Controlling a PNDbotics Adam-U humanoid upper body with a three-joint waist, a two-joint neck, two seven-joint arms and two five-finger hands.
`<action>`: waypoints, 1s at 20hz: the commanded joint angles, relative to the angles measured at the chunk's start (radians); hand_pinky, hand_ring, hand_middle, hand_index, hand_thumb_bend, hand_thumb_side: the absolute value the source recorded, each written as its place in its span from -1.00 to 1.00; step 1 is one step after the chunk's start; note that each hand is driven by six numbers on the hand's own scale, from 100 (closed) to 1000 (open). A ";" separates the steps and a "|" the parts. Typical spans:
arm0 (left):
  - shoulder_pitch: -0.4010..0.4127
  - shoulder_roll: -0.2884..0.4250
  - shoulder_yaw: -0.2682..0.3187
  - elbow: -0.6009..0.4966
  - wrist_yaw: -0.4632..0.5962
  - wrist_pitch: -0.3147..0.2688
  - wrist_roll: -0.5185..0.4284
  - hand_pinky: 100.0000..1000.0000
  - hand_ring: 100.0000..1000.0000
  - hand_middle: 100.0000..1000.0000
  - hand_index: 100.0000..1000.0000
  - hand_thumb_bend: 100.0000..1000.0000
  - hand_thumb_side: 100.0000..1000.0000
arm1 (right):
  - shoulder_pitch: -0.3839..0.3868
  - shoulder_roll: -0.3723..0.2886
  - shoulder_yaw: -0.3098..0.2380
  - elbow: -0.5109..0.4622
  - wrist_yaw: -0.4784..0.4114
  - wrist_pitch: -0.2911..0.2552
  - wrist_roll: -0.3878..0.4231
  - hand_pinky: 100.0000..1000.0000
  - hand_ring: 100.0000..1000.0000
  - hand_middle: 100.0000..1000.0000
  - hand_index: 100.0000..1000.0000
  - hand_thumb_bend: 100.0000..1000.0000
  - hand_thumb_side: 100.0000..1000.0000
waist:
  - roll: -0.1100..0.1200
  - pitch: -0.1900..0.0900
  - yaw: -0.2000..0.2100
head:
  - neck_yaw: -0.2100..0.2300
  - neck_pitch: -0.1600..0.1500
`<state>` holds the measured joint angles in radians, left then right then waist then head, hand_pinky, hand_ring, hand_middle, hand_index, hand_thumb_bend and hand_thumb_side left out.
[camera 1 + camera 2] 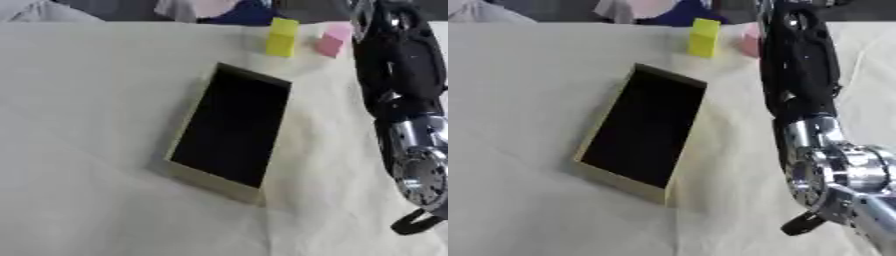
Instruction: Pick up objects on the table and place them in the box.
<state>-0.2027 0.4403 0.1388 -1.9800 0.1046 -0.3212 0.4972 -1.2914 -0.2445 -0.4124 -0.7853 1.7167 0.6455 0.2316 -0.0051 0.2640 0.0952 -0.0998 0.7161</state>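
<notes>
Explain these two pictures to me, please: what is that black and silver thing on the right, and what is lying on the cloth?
Both pictures come from the robot's head, one per eye, looking down at the table. The black and silver thing is the robot's right arm, reaching toward the far edge; its hand is hidden, so nothing can be seen held. On the cream cloth lies an open box with a dark inside. Beyond it stand a yellow block and a pink block. The left hand is out of view.

Bright, even light; soft blur; faint shadows.
</notes>
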 commanded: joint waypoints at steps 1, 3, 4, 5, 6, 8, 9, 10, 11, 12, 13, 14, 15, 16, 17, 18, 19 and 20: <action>-0.004 0.026 0.007 -0.020 -0.006 -0.003 0.000 0.31 0.42 0.44 0.68 -0.46 0.46 | -0.013 -0.054 -0.016 -0.033 0.016 0.007 0.043 0.79 0.90 0.84 0.82 -1.00 1.00 | 0.002 -0.025 -0.001 | 0.003 -0.005; -0.004 0.027 0.007 -0.020 -0.007 -0.003 0.001 0.31 0.42 0.44 0.68 -0.46 0.46 | -0.005 -0.069 -0.025 -0.040 0.017 0.010 0.060 0.79 0.90 0.84 0.82 -1.00 1.00 | 0.001 -0.026 -0.001 | 0.005 -0.005; -0.004 0.027 0.008 -0.020 -0.007 -0.003 0.001 0.31 0.42 0.44 0.68 -0.46 0.46 | 0.001 -0.076 -0.030 -0.044 0.016 0.011 0.065 0.79 0.90 0.84 0.82 -1.00 1.00 | 0.001 -0.027 0.000 | 0.006 -0.005; -0.004 0.028 0.008 -0.020 -0.007 -0.003 0.002 0.31 0.42 0.44 0.68 -0.46 0.46 | 0.006 -0.082 -0.035 -0.048 0.014 0.012 0.068 0.79 0.90 0.84 0.82 -1.00 1.00 | 0.001 -0.027 0.000 | 0.007 -0.005; -0.004 0.028 0.008 -0.020 -0.008 -0.004 0.002 0.31 0.42 0.44 0.68 -0.46 0.45 | 0.011 -0.088 -0.040 -0.051 0.011 0.012 0.070 0.79 0.90 0.85 0.82 -1.00 1.00 | 0.002 -0.027 0.000 | 0.008 -0.006; -0.003 0.029 0.009 -0.020 -0.009 -0.004 0.003 0.31 0.42 0.44 0.68 -0.45 0.45 | 0.022 -0.100 -0.048 -0.056 0.001 0.012 0.070 0.79 0.90 0.85 0.82 -1.00 1.00 | 0.002 -0.028 0.000 | 0.010 -0.006; -0.003 0.029 0.010 -0.020 -0.009 -0.004 0.004 0.31 0.42 0.44 0.68 -0.45 0.45 | 0.028 -0.106 -0.052 -0.057 -0.007 0.011 0.068 0.79 0.91 0.85 0.82 -1.00 1.00 | 0.002 -0.028 0.000 | 0.011 -0.007; -0.003 0.030 0.010 -0.020 -0.009 -0.005 0.004 0.31 0.42 0.44 0.68 -0.45 0.45 | 0.033 -0.112 -0.055 -0.058 -0.015 0.010 0.066 0.79 0.91 0.86 0.83 -1.00 1.00 | 0.002 -0.028 0.000 | 0.012 -0.007; -0.003 0.030 0.010 -0.020 -0.009 -0.005 0.004 0.31 0.42 0.44 0.68 -0.45 0.45 | 0.039 -0.117 -0.058 -0.057 -0.024 0.008 0.063 0.79 0.91 0.86 0.83 -1.00 1.00 | 0.002 -0.028 0.000 | 0.013 -0.007; -0.003 0.030 0.010 -0.020 -0.009 -0.005 0.004 0.31 0.42 0.44 0.68 -0.45 0.45 | 0.044 -0.123 -0.059 -0.055 -0.033 0.004 0.060 0.79 0.91 0.86 0.83 -1.00 1.00 | 0.002 -0.029 0.000 | 0.014 -0.008; -0.003 0.031 0.010 -0.020 -0.010 -0.005 0.004 0.31 0.42 0.44 0.68 -0.45 0.45 | 0.049 -0.129 -0.060 -0.051 -0.043 -0.001 0.057 0.80 0.91 0.86 0.83 -1.00 1.00 | 0.002 -0.029 -0.001 | 0.015 -0.008; -0.003 0.031 0.010 -0.020 -0.010 -0.005 0.005 0.31 0.42 0.44 0.68 -0.45 0.45 | 0.052 -0.135 -0.059 -0.046 -0.052 -0.007 0.054 0.80 0.92 0.87 0.84 -1.00 1.00 | 0.002 -0.029 -0.001 | 0.015 -0.008; -0.003 0.032 0.010 -0.020 -0.010 -0.005 0.005 0.31 0.42 0.44 0.68 -0.45 0.45 | 0.056 -0.142 -0.055 -0.039 -0.061 -0.016 0.052 0.81 0.92 0.87 0.85 -1.00 1.00 | 0.002 -0.030 -0.002 | 0.016 -0.008; -0.002 0.032 0.010 -0.020 -0.011 -0.004 0.005 0.31 0.42 0.44 0.68 -0.45 0.45 | 0.058 -0.149 -0.051 -0.031 -0.070 -0.025 0.052 0.81 0.92 0.87 0.85 -1.00 1.00 | 0.002 -0.030 -0.002 | 0.016 -0.008; -0.002 0.032 0.010 -0.020 -0.011 -0.004 0.005 0.31 0.42 0.44 0.68 -0.45 0.45 | 0.062 -0.155 -0.047 -0.021 -0.080 -0.036 0.054 0.82 0.93 0.88 0.85 -1.00 1.00 | 0.003 -0.030 -0.003 | 0.017 -0.008; -0.002 0.032 0.010 -0.020 -0.011 -0.004 0.005 0.31 0.42 0.44 0.68 -0.45 0.45 | 0.064 -0.160 -0.043 -0.013 -0.090 -0.045 0.058 0.82 0.93 0.87 0.85 -1.00 0.97 | 0.003 -0.030 -0.003 | 0.017 -0.008; -0.002 0.033 0.010 -0.020 -0.012 -0.004 0.005 0.31 0.42 0.44 0.68 -0.45 0.45 | 0.067 -0.165 -0.040 -0.004 -0.101 -0.053 0.066 0.82 0.93 0.87 0.86 -1.00 0.94 | 0.003 -0.031 -0.003 | 0.017 -0.008; -0.002 0.033 0.010 -0.020 -0.012 -0.004 0.005 0.31 0.42 0.44 0.68 -0.45 0.44 | 0.068 -0.169 -0.037 0.005 -0.113 -0.061 0.075 0.83 0.93 0.87 0.86 -1.00 0.89 | 0.004 -0.031 -0.003 | 0.017 -0.008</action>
<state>-0.2012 0.4415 0.1395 -1.9800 0.0961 -0.3237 0.5004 -1.2043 -0.3761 -0.4566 -0.7790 1.6203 0.5966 0.3016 -0.0045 0.2549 0.0924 -0.0849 0.7157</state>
